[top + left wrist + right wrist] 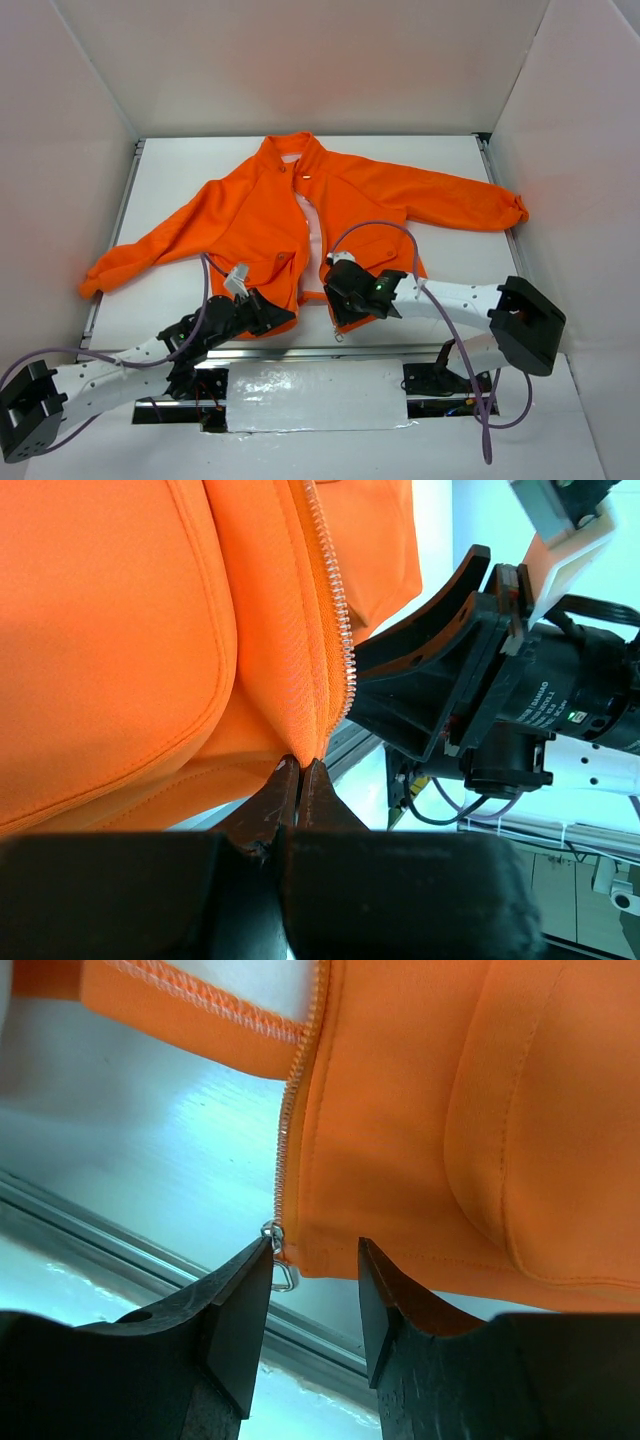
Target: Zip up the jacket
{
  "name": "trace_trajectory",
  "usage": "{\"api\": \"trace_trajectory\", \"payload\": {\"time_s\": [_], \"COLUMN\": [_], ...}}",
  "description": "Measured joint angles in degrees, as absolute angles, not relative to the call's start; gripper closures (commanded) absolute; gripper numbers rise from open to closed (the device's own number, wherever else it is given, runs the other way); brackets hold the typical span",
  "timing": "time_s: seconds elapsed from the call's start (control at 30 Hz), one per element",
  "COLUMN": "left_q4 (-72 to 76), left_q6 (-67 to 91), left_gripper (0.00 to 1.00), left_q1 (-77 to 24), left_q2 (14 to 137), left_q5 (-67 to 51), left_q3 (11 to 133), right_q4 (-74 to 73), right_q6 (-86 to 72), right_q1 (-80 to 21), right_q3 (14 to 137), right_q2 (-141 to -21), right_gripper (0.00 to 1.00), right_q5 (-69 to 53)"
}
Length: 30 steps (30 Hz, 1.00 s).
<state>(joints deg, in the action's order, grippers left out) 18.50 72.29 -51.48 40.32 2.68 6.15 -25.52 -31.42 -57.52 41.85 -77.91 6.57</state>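
Observation:
The orange jacket [250, 215] lies flat on the white table, front open, collar at the far side. My left gripper [272, 314] is shut on the bottom corner of one front panel [120, 630], pinched at the fingertips [300, 764], just below its pale zipper teeth [338, 620]. My right gripper [338, 300] is open at the bottom corner of the other panel [450, 1110]. Its jaws stand either side of that hem corner [315, 1260]. The metal zipper slider [272, 1235] with its pull ring hangs at the left finger's tip. The two grippers are close together.
A metal rail [300, 350] runs along the table's near edge and shows under the right jaws [120, 1250]. Purple cables [400, 235] loop over the jacket's lower right. White walls enclose the table on three sides. The right arm's body [470, 690] fills the left wrist view's right side.

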Motion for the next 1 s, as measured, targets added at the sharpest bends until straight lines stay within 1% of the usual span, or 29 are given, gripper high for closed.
{"api": "trace_trajectory", "payload": {"time_s": [0.3,0.4,0.47,0.57,0.6,0.63,0.67,0.73,0.77,0.8,0.87,1.0], "left_q4": [18.48,18.37,18.31,17.80,17.56,17.30,16.84,16.08,15.68,15.29,14.55,13.50], "left_q6": [72.10,71.99,71.99,71.96,71.94,71.94,71.92,71.81,71.75,71.70,71.26,70.57], "left_gripper": [1.00,1.00,1.00,1.00,1.00,1.00,1.00,1.00,1.00,1.00,1.00,1.00], "left_q1": [-51.53,-51.53,-51.53,-51.53,-51.55,-51.55,-51.55,-51.55,-51.55,-51.55,-51.55,-51.55], "left_q2": [40.82,40.58,40.32,39.62,39.35,39.09,38.70,38.00,37.60,37.28,36.97,36.88], "left_q5": [2.22,2.22,2.22,2.24,2.24,2.24,2.26,2.31,2.39,2.52,2.70,2.76], "left_q3": [6.17,6.22,6.24,6.26,6.26,6.28,6.33,6.44,6.48,6.59,6.85,7.20], "right_q4": [-26.85,-27.27,-27.90,-28.67,-28.67,-28.99,-29.12,-29.28,-29.26,-29.21,-29.08,-28.08], "right_q6": [-31.20,-31.20,-31.24,-31.57,-31.59,-31.64,-31.68,-31.73,-31.73,-31.90,-31.97,-32.36], "right_q1": [-58.19,-58.70,-59.48,-60.58,-60.86,-61.14,-61.32,-61.54,-61.54,-61.54,-61.54,-61.54], "right_q3": [42.37,43.90,45.43,48.14,48.80,49.32,49.60,49.82,49.82,49.82,49.82,49.76], "right_q2": [-81.38,-84.36,-86.56,-89.30,-90.15,-90.80,-91.13,-91.37,-91.44,-91.46,-91.48,-91.53], "right_gripper": [0.50,0.48,0.50,0.60,0.65,0.66,0.70,0.80,0.89,0.94,1.00,1.00], "right_q5": [7.11,6.96,7.25,7.62,7.94,8.45,8.78,9.26,9.30,9.32,9.19,8.47]}}
